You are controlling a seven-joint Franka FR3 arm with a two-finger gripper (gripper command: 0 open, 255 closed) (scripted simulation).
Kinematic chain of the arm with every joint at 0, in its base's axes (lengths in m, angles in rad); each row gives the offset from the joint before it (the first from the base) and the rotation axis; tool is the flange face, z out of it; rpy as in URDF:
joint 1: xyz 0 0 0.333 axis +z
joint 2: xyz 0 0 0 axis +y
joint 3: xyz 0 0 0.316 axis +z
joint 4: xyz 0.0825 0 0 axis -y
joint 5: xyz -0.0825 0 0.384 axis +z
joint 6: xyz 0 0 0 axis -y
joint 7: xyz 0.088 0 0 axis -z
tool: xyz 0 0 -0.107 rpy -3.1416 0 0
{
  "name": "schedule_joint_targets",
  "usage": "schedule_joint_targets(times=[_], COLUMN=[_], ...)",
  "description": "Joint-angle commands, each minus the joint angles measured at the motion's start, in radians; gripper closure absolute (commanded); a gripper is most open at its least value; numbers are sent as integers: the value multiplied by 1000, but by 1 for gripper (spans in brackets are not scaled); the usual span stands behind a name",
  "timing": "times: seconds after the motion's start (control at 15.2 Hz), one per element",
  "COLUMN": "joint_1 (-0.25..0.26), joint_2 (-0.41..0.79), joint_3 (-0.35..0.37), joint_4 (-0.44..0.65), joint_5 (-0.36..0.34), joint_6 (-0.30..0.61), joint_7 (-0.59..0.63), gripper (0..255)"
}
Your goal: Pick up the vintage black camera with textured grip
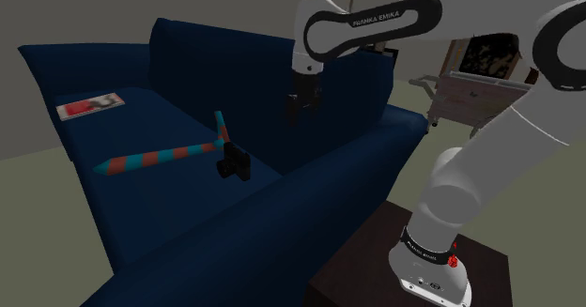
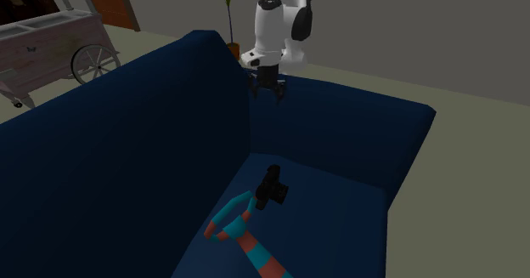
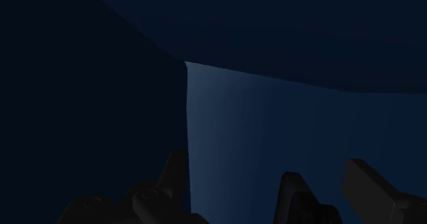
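The small black camera stands on the seat of a dark blue sofa, touching the end of a red and teal striped bent stick. From the other side, the camera rests on the seat just beyond the striped stick. My gripper hangs well above the seat, up and to the shoulder view's right of the camera, close to the backrest. The gripper is open and holds nothing. At the wrist, its fingers stand apart over blue sofa fabric.
A red and white magazine lies on the seat at the shoulder view's far left. The sofa's backrest and armrest enclose the seat. A wheeled cart and a plant stand behind the sofa. The dark stand sits at the lower right.
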Motion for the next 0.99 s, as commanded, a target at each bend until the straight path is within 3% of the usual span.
schedule_joint_targets(times=[0.0,0.46,0.92], joint_1=[2,12,31], joint_2=[77,346,623], joint_3=[10,36,50], joint_4=[36,198,426], joint_5=[3,0,-18], joint_6=[38,133,171], joint_7=[15,66,113], gripper=[0,0,0])
